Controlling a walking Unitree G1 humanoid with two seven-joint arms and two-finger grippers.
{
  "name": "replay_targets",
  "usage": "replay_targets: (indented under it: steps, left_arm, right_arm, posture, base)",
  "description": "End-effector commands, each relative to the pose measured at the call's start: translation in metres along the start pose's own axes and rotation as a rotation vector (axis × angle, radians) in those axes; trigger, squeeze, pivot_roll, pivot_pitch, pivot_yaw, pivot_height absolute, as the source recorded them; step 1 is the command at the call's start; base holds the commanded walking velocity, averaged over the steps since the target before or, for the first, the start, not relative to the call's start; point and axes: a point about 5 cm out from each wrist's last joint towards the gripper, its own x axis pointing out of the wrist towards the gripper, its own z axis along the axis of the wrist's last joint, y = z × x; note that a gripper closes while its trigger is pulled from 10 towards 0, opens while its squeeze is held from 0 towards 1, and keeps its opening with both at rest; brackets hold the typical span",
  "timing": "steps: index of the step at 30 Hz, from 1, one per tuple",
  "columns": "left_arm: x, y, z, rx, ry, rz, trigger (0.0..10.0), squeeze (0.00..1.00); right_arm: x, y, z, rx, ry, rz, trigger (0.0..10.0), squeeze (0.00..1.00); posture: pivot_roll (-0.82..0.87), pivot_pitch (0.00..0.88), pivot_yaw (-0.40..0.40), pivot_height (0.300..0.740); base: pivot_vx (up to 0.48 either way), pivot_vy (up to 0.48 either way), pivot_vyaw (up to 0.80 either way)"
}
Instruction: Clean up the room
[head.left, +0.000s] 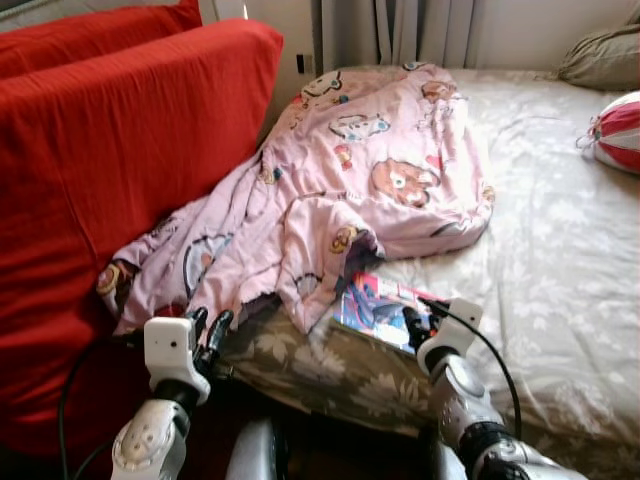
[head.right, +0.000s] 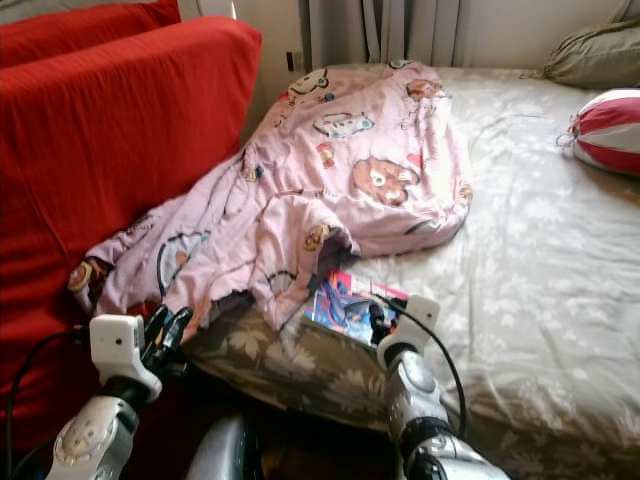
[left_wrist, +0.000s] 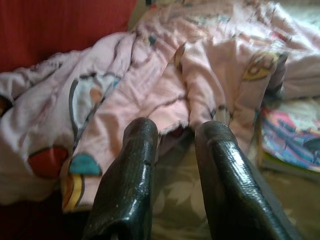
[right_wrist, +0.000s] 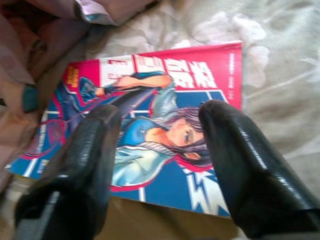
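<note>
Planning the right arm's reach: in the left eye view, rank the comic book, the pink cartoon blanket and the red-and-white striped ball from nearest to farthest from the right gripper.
1. Colourful comic book, under the right gripper.
2. Pink cartoon-print blanket, just beyond, leftward.
3. Red-and-white striped ball, far right on the bed.

Red sofa cushions (head.left: 110, 150) stand upright along the bed's left edge. Grey-green pillow (head.left: 605, 55) lies at the far right corner. Red-and-white striped cushion (head.left: 618, 130) sits nearer, right edge. Grey curtains (head.left: 400, 30) hang behind.

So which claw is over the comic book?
The right claw, open above the comic book. The left claw points at the pink blanket instead.
</note>
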Motion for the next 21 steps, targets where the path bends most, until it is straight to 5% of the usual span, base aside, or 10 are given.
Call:
replay_targets:
  steps: [1, 3, 4, 5, 21]
  left_arm:
    - [-0.005, 0.005, 0.004, 0.009, 0.003, 0.013, 10.0, 0.00]
    - [-0.007, 0.006, 0.004, 0.010, 0.009, 0.015, 10.0, 0.00]
    - [-0.008, 0.006, 0.004, 0.010, 0.011, 0.017, 10.0, 0.00]
    - [-0.009, 0.006, 0.004, 0.010, 0.014, 0.017, 10.0, 0.00]
    - [-0.025, 0.010, 0.008, 0.029, 0.061, 0.022, 10.0, 0.00]
  right_arm:
    - [-0.002, -0.004, -0.005, 0.029, 0.011, -0.025, 10.0, 1.00]
    - [-0.003, -0.007, -0.006, 0.043, 0.016, -0.038, 10.0, 1.00]
    - [-0.003, -0.009, -0.006, 0.050, 0.020, -0.048, 10.0, 0.11]
    - [-0.003, -0.010, -0.007, 0.057, 0.020, -0.055, 10.0, 0.00]
    - [-0.007, -0.015, -0.017, 0.147, 0.052, -0.049, 10.0, 0.00]
  posture:
    - [0.19, 0.131, 0.081, 0.577]
    - [0.19, 0.137, 0.083, 0.577]
    - [0.19, 0.138, 0.083, 0.577]
    - [0.19, 0.140, 0.084, 0.577]
    - [0.23, 0.176, 0.105, 0.577]
  base:
    - [0.000, 0.000, 0.00]
    - [0.000, 0.000, 0.00]
    - [0.000, 0.000, 0.00]
    - [0.000, 0.000, 0.00]
    - [0.000, 0.000, 0.00]
